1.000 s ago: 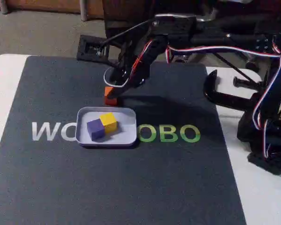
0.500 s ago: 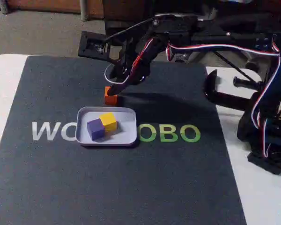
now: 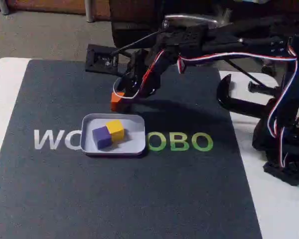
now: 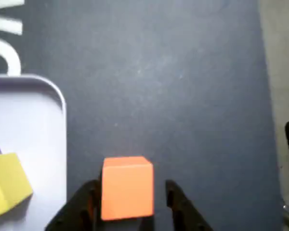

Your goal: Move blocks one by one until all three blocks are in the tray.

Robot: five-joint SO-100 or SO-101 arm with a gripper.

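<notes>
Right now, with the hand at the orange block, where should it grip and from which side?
Grip the orange block on its two opposite side faces, coming straight down from above. In the wrist view the hand already straddles it with a gap on the right, so it seems open. The tray rim sits close by, leaving the top approach freest.

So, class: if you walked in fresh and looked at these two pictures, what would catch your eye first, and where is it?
The bright orange block stands out most: in the wrist view it sits on the dark mat between the gripper's two black fingers, a gap visible on one side. In the fixed view, the pale tray at the mat's centre draws the eye next, holding the yellow block and purple block side by side.
</notes>
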